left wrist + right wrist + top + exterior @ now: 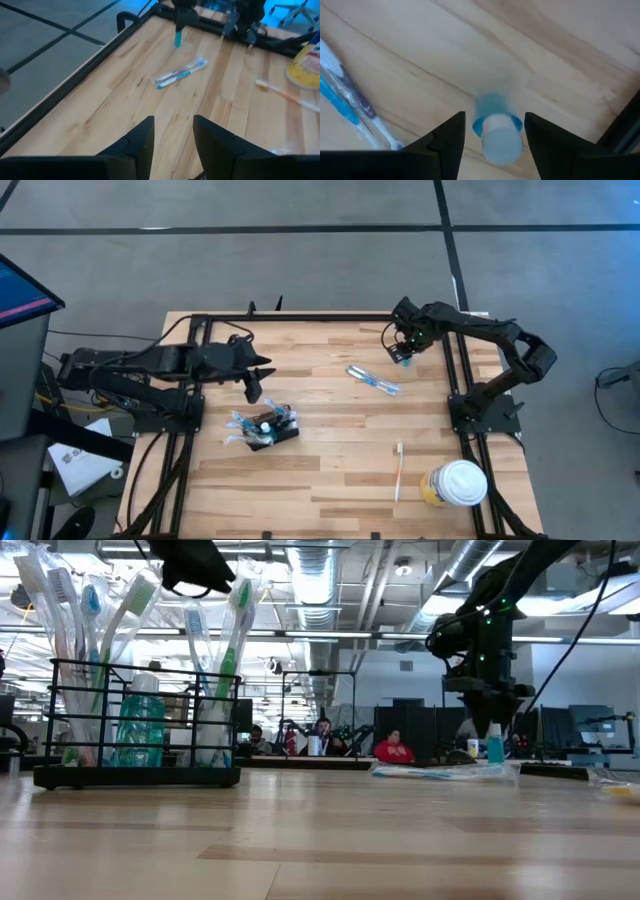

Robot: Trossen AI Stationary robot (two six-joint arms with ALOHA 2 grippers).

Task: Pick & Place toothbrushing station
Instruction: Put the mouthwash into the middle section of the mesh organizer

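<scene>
The small black wire-mesh holder box point(268, 428) is seen standing upright on the left half of the pale wooden slatted table point(330, 480). It is already stocked — several wrapped toothbrushes and a teal bottle rise out of it in the low view point(140, 720).

The left gripper point(254, 383) hangs just behind the holder box, a little toward the table's far edge, not touching it; its two dark fingers point(141, 140) are spread apart with nothing between them.

The right gripper point(404, 352) is held near the far right corner of the table. A small blue-and-white tube-like item point(496, 131) stands between its fingers, white end uppermost as the low view shows it point(495, 743). Whether the pads press on it or merely straddle it cannot be told from the wrist view.

Left on the table, by judgement still to be gathered:
- a blue and a purple toothbrush in clear wrapping point(373, 379), lying flat near the right gripper
- an unwrapped white-and-orange toothbrush point(398, 471), lying nearer the front edge
- a yellowish cup with a white lid point(456, 484), at the front right corner

The task is judged part done — the holder is filled in part, and loose pieces are well apart from it.
</scene>
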